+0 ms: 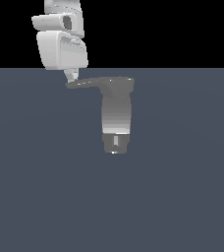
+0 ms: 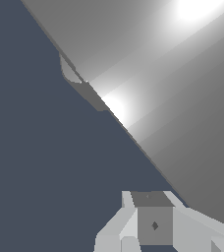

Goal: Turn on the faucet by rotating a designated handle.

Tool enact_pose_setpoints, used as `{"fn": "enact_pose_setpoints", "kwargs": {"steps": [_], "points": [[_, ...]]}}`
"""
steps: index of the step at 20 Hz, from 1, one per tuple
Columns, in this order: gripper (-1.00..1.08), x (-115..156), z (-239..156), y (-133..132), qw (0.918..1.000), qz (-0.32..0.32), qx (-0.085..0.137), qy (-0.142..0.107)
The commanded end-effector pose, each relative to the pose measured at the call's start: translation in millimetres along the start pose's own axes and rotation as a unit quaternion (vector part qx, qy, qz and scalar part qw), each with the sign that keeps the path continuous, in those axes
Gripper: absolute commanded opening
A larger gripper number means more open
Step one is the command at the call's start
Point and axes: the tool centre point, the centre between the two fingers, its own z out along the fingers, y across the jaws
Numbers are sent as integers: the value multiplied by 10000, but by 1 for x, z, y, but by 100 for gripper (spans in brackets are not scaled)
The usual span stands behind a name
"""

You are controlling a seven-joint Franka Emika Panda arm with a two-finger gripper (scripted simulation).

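Faucet first: it stands about mid-scene on the dark blue-grey floor, a grey cylinder with its narrower stepped collar nearest me and its cap further back. From that cap the handle reaches out toward the exterior view's left, a thin flat lever tapering to a tip. That tip is where a push gives the most turning effect, which I judge is why the arm has been brought there.

Beyond it, the gripper hangs from the white arm and meets the lever's tip, seemingly touching it. I cannot tell how wide the jaws stand or whether they hold anything; the fingers merge into one pale wedge. In the wrist view the finger sits close against a broad, glaring grey surface.
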Motion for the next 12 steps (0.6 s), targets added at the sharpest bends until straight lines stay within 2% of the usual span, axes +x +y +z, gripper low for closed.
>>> {"fn": "enact_pose_setpoints", "kwargs": {"steps": [1,12], "points": [[-100,-3,0,11,10000,-28,-15,7],[-100,12,0,28,10000,-8,-6,0]]}}
